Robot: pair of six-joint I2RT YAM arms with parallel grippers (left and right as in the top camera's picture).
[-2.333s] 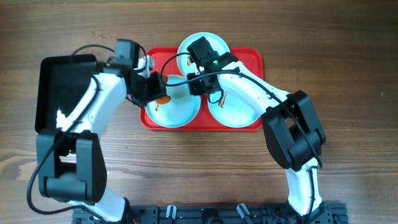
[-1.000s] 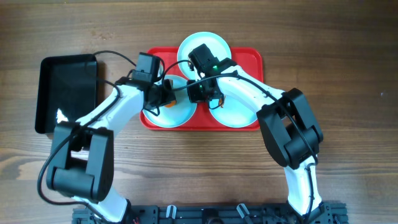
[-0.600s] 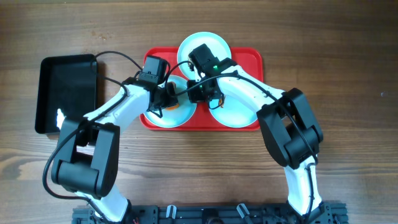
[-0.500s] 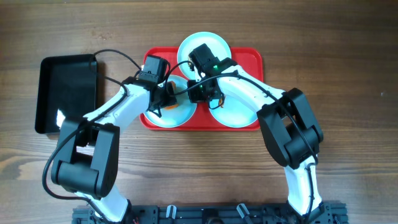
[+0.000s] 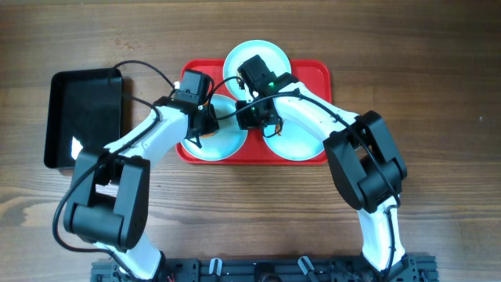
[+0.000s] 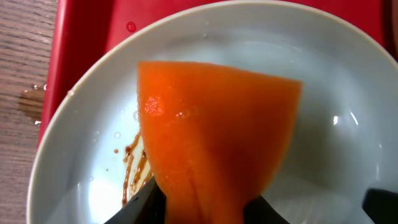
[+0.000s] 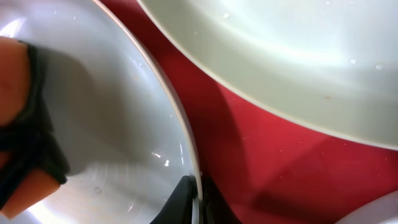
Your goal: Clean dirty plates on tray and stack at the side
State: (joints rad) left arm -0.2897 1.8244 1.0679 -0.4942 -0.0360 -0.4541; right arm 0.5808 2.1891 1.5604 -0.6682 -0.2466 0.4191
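Note:
Three pale plates lie on the red tray [image 5: 317,74]: one at the back [image 5: 256,56], one front right [image 5: 297,139], one front left [image 5: 223,141]. My left gripper [image 5: 205,124] is part open around an orange sponge [image 6: 217,134], which rests on the front left plate [image 6: 348,87] beside a brown smear [image 6: 132,163]. My right gripper [image 5: 249,117] is shut on that plate's right rim [image 7: 186,149]; its jaws pinch the thin edge from both sides. In the right wrist view the sponge [image 7: 11,74] shows at the far left, and the back plate [image 7: 280,50] lies above.
A black glossy bin [image 5: 86,117] stands on the wooden table left of the tray. Water drops sit on the table [image 6: 31,102] by the tray's left edge. Both arms reach in over the tray from either side, and a cable loops above the left arm.
My left arm has come down over the front left plate, carrying the sponge. The right gripper has closed on the plate rim.

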